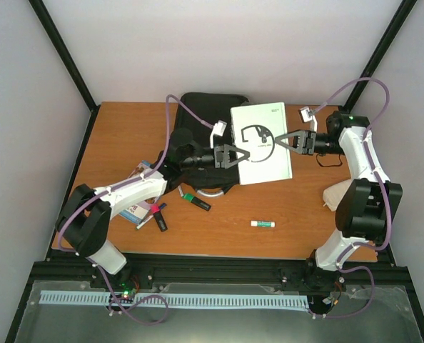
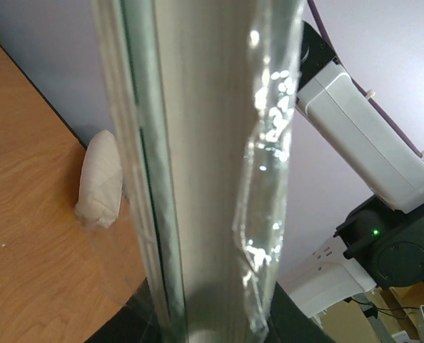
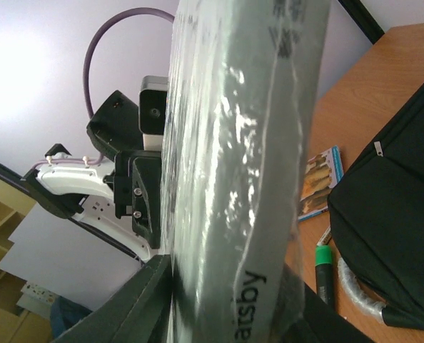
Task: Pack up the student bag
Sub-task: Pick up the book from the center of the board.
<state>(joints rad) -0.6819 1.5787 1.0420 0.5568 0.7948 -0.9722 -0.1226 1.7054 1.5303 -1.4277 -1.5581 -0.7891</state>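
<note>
Above the middle of the bench (image 1: 126, 128), a plastic-wrapped white book (image 1: 263, 163) is hanging between two robot arms. The left jaws are gripping its 9 o'clock edge. The right jaws are straddling its 3 o'clock edge; whether they are pinching it cannot be told. The student bag (image 1: 210, 107), black, is lying from the bench's 12 o'clock edge towards the centre, partly under the book and the left arm, its grey loop handle (image 1: 213, 191) pointing to 6 o'clock. Markers (image 1: 195, 201) are lying just beside that handle, near the left arm. A glue stick (image 1: 263, 224) is lying alone at 5 o'clock, bare wood showing all around it. A whitish pouch (image 1: 337, 194) is sitting at the 3 o'clock edge, beside the right arm. Pale walls are standing along three sides.
</note>
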